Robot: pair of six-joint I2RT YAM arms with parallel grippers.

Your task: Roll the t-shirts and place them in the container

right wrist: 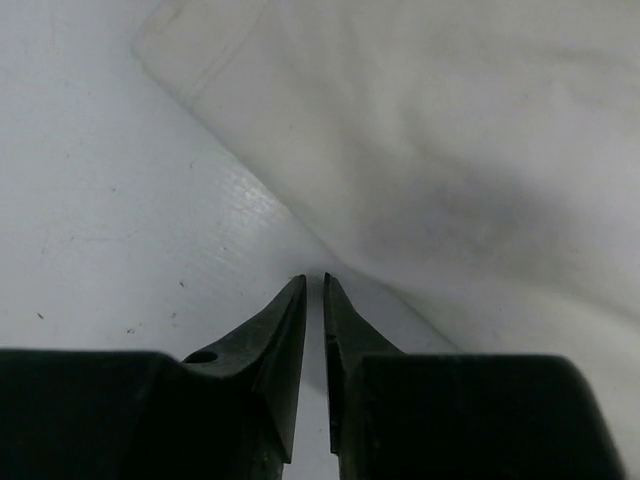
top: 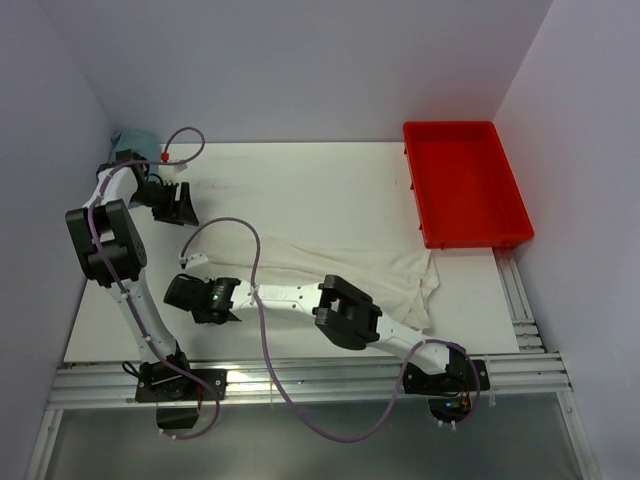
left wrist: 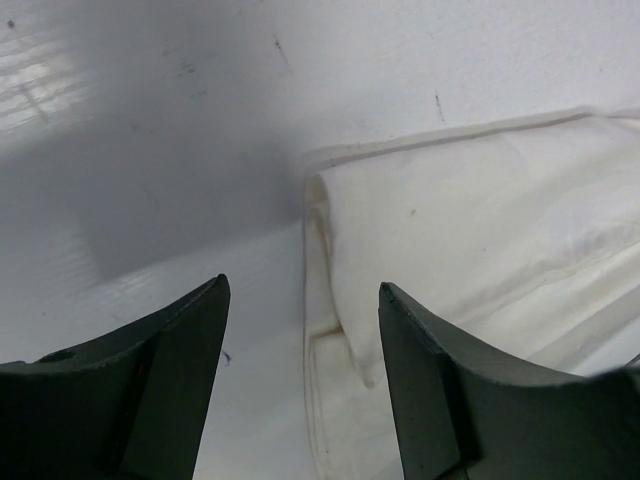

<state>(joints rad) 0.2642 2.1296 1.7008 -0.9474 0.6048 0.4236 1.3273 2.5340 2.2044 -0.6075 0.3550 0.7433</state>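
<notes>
Cream-white and wrinkled, the t-shirt (top: 390, 280) lies flat on the white desk (top: 300, 180), stretched across the middle of the top view from centre-left to centre-right. Its right end is bunched just below the red bin (top: 465, 180), which sits in the upper right of the frame. The right arm lies across the lower part of the shirt.

In the left wrist view the shirt (left wrist: 480, 230) fills the right half. A stitched hem runs along its top, and a folded edge runs down the centre of the frame.

The left claw (top: 180, 208) is in the upper left of the top view, over bare desk and apart from the shirt. Its fingers (left wrist: 190, 340) stand wide apart with nothing between them.

The right claw (top: 190, 295) reaches to the centre-left of the top view. In its own camera the right claw (right wrist: 313, 279) has its fingers (right wrist: 280, 330) drawn almost together, with only a thin slit between them. The tips are right at the shirt's (right wrist: 450, 130) diagonal edge. Whether any fabric is pinched cannot be told.

A teal object (top: 130, 140) sits in the far upper-left corner of the desk.
</notes>
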